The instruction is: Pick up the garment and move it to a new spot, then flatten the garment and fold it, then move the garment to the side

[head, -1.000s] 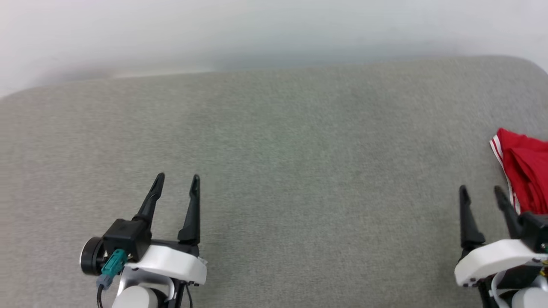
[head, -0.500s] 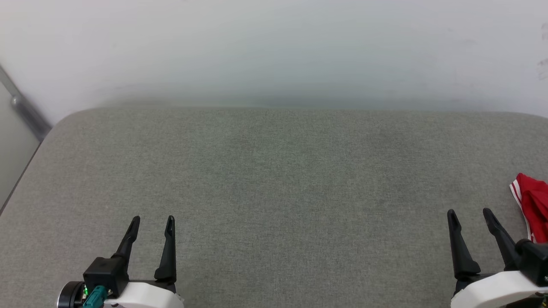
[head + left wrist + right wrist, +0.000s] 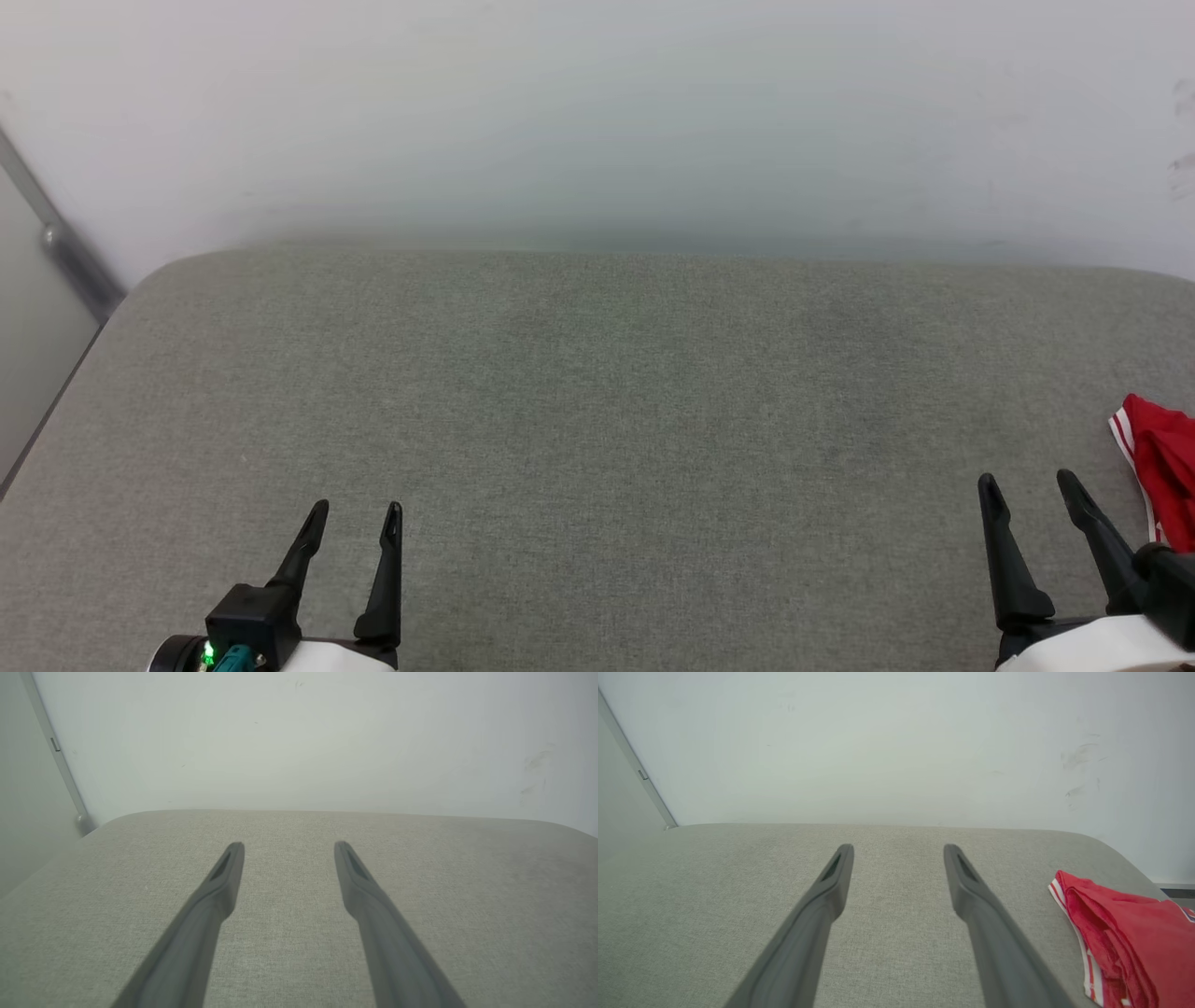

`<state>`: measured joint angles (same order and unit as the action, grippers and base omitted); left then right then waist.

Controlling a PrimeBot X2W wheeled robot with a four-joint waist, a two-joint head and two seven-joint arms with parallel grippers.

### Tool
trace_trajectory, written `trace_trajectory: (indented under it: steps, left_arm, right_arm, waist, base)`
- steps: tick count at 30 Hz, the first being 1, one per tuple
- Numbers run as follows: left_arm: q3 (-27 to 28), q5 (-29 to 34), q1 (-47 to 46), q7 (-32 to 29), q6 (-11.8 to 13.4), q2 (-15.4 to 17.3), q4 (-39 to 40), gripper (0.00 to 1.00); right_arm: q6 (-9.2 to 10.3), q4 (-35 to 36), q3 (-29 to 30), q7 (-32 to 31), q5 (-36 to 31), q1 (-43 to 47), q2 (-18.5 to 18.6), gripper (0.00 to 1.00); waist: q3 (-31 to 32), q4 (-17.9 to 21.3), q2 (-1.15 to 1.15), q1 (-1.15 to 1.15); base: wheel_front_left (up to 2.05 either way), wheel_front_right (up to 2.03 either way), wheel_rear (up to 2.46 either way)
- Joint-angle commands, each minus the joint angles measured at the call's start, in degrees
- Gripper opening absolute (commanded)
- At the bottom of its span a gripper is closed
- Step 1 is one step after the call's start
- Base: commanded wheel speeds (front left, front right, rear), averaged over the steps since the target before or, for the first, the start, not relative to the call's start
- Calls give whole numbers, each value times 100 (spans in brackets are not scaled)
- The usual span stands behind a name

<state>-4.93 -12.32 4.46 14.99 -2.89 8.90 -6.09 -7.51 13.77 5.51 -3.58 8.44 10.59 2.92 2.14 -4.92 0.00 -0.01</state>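
Standing here, I see the shirt point(image 3: 1162, 467) lying at the far right edge of the grey cushion point(image 3: 597, 420), just to the outside of the right pincer point(image 3: 1027, 481) and not touching it. From the right wrist view the shirt point(image 3: 1125, 933) looks lapped over itself in several red layers, with a red-and-white striped band along the edge nearest the fingers. Whether that is a neat fold or a loose heap I cannot tell, as much of it runs out of view. The right pincer point(image 3: 899, 847) stands wide apart with nothing between its fingers, and so does the left pincer point(image 3: 357, 511), which is held well above the near left of the cushion, well apart from the shirt; the left wrist view shows its fingers point(image 3: 219, 891) spread over bare fabric. This scene fits two stages: a bundle at the side waiting to be lifted, or a folded shirt put aside with the arms drawn back. Either way, I judge soft layered jersey would shift at a careless brush, so the right arm needs care near that striped edge. No brand, label or lettering can be read from here; a small patch of other colour at the shirt's far edge is too cut off to make out.
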Motion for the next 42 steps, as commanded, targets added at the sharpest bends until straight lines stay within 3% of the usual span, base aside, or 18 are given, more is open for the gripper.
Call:
trace_trajectory:
  steps: [1, 19, 20, 42]
  left_arm:
    - [22, 45, 23, 25, -20, -5, -19, 100]
    - [125, 149, -113, 25, -88, -45, -107, 100]
    - [118, 113, -36, -2, -66, -42, -121, 0]
    - [393, -1999, -293, -581, -170, -198, -369, 0]
  right_arm:
    - [4, 49, -8, -4, -31, 55, -8, 100]
    - [4, 57, -36, 24, 41, 70, -8, 100]
    - [0, 44, -42, 3, 16, 5, 0, 0]
    - [1, -745, -135, 28, 2300, -427, 93, 0]
  waist:
    - [-8, -14, 0, 1]
    - [-46, 31, 0, 1]
    - [-46, 32, 0, 1]
    - [-77, 107, 0, 2]
  base:
    - [0, 0, 0]
    - [0, 0, 0]
    - [0, 0, 0]
    - [0, 0, 0]
